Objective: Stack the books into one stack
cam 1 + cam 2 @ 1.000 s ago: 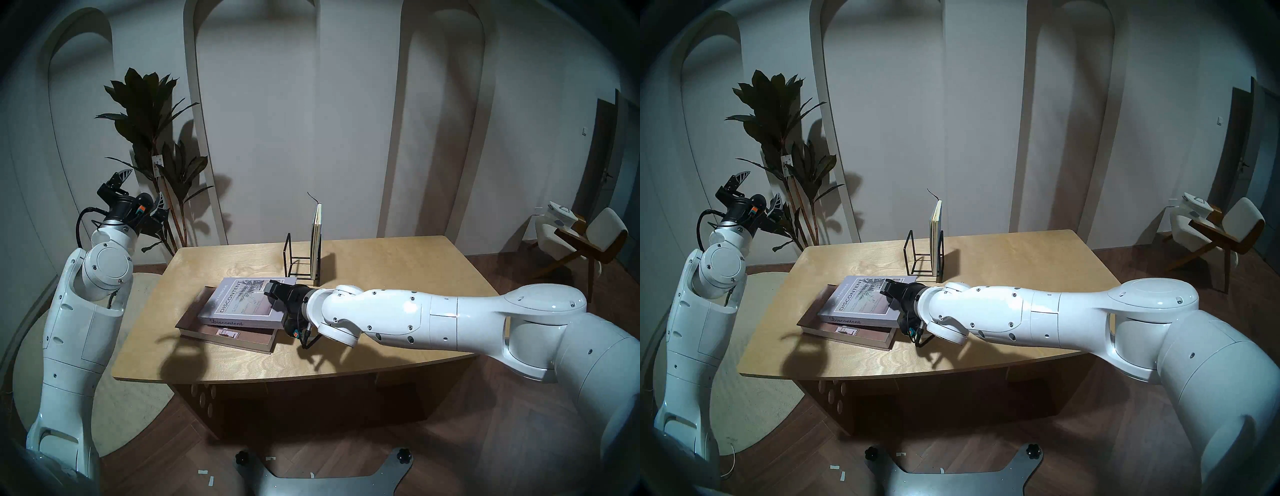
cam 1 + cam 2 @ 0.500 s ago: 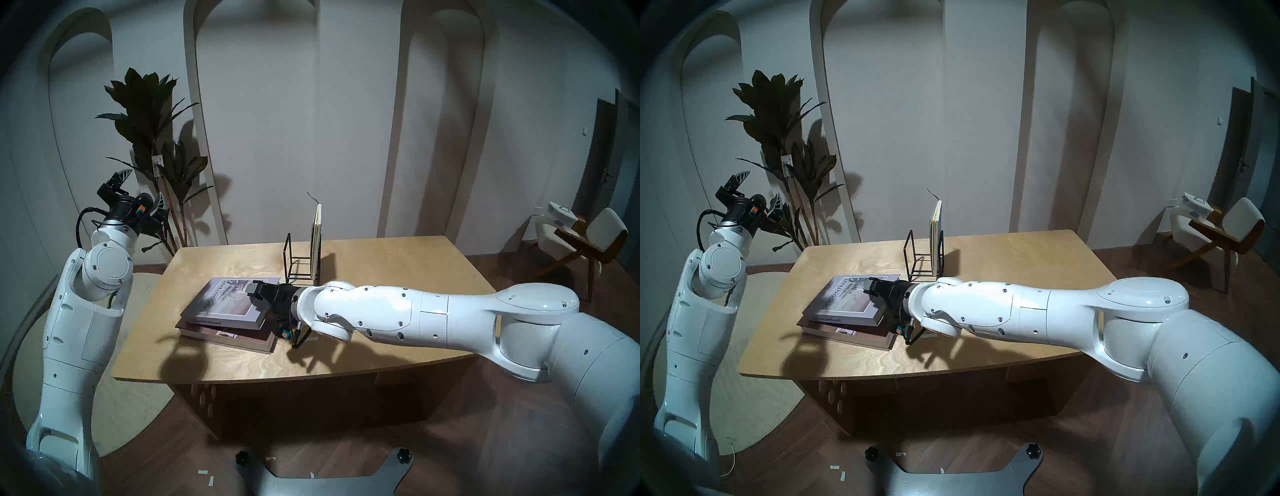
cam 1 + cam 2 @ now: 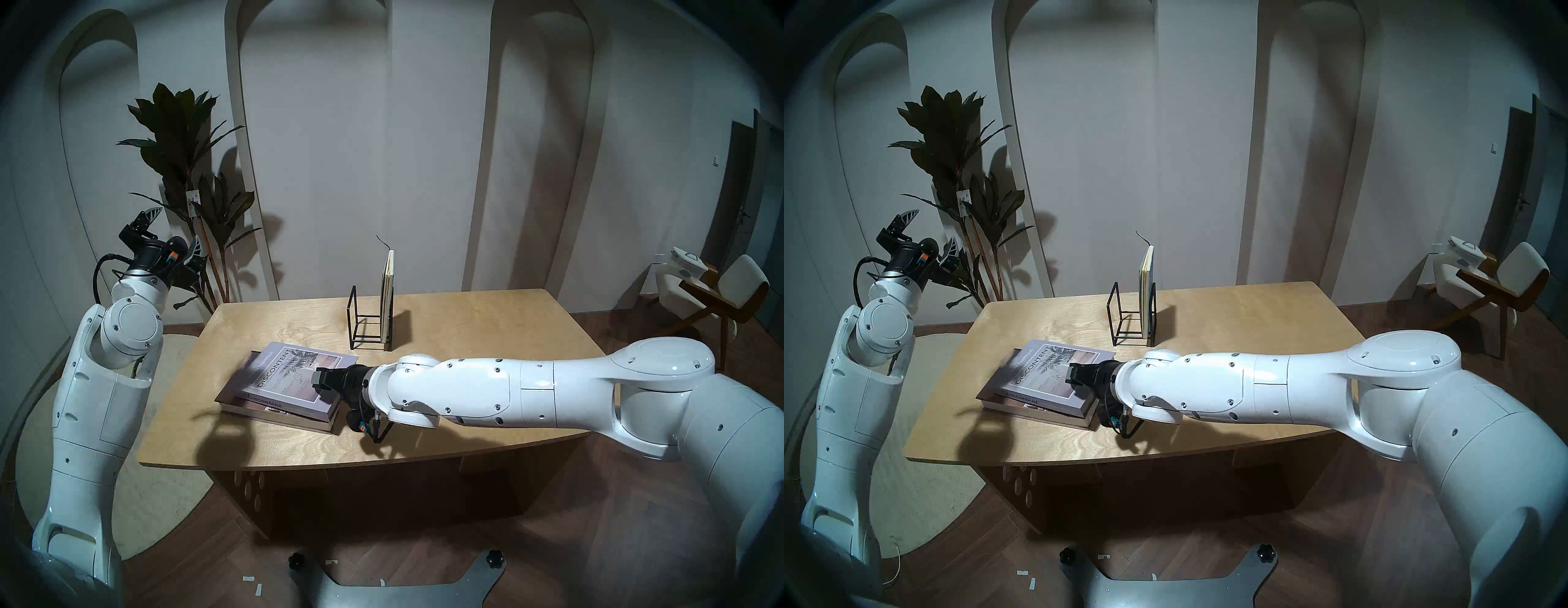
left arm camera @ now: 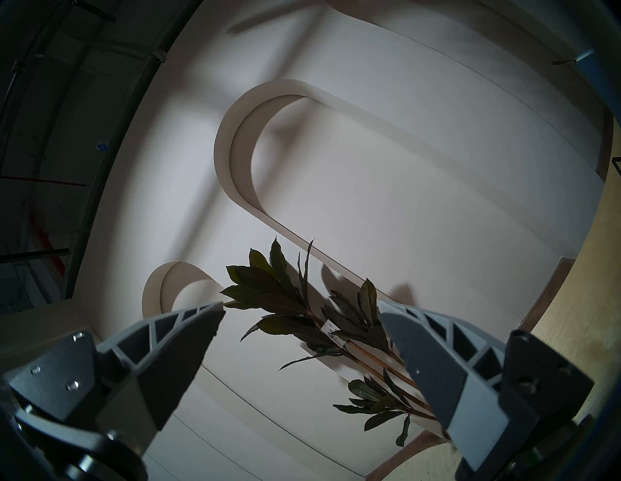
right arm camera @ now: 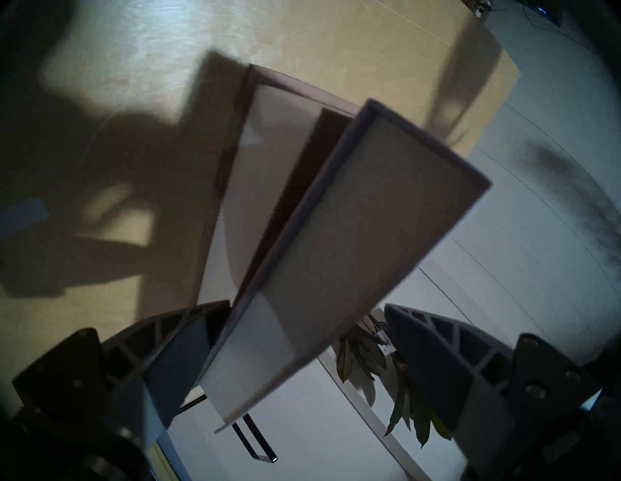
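One book (image 3: pixel 292 378) now squarer on stack

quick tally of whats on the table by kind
books: 3 (lavender book lying on the brown book, thin book upright in the rack)
wire racks: 1 (black rack)
total: 4
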### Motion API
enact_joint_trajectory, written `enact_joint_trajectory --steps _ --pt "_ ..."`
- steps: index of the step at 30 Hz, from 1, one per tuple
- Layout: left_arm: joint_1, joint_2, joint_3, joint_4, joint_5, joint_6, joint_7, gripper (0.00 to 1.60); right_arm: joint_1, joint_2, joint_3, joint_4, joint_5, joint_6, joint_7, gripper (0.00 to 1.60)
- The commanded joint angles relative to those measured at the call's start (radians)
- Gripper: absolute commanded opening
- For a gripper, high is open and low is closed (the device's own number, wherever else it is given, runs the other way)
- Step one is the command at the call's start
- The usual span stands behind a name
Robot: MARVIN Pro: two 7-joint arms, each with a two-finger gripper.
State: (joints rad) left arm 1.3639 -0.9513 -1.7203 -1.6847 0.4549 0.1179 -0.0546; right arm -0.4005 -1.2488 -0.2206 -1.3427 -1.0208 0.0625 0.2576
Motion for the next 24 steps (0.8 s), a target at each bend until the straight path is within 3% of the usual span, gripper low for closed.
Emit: enact_joint_trajectory --steps 1,12,15,17,18,20,22,23,24 --pt "-0.021 0.002 -0.005 -0.015 -0.002 0.0 0.003 1.6 0.039 -0.012 0.023 0.017 -0.04 0.025 -0.039 1.6" --pt "-0.021 0.002 -0.005 -0.015 -0.002 0.0 0.003 1.6 0.01 -0.02 0.067 0.052 -0.055 0.017 -0.23 1.6" --pt "-0.021 0.002 -0.005 -0.015 -0.003 0.0 0.003 1.6 -0.005 -0.018 0.09 0.044 -0.015 0.026 -0.256 1.6" --pt "-0.021 0.003 -0.005 -0.014 -0.002 0.0 0.003 1.6 -0.022 -0.012 0.124 0.016 0.056 0.022 -0.209 1.6" --pt "-0.021 0.002 -0.005 -0.014 -0.002 0.0 0.003 1.6 -0.024 -0.009 0.125 0.008 0.047 0.039 -0.215 1.6" --pt "-0.021 0.003 -0.005 -0.014 -0.002 0.0 0.003 1.6 -0.042 -0.006 0.159 -0.011 0.136 0.027 -0.14 1.6" --pt "-0.021 0.002 -0.005 -0.014 -0.002 0.0 0.003 1.6 -0.037 -0.001 0.153 -0.022 0.121 0.044 -0.141 1.6" --pt "-0.021 0.003 -0.005 -0.014 -0.002 -0.001 0.003 1.6 -0.059 0.001 0.189 -0.025 0.221 0.038 -0.092 1.6" --pt "-0.021 0.003 -0.005 -0.014 -0.002 0.0 0.003 1.6 -0.056 0.008 0.194 -0.047 0.212 0.059 -0.074 1.6"
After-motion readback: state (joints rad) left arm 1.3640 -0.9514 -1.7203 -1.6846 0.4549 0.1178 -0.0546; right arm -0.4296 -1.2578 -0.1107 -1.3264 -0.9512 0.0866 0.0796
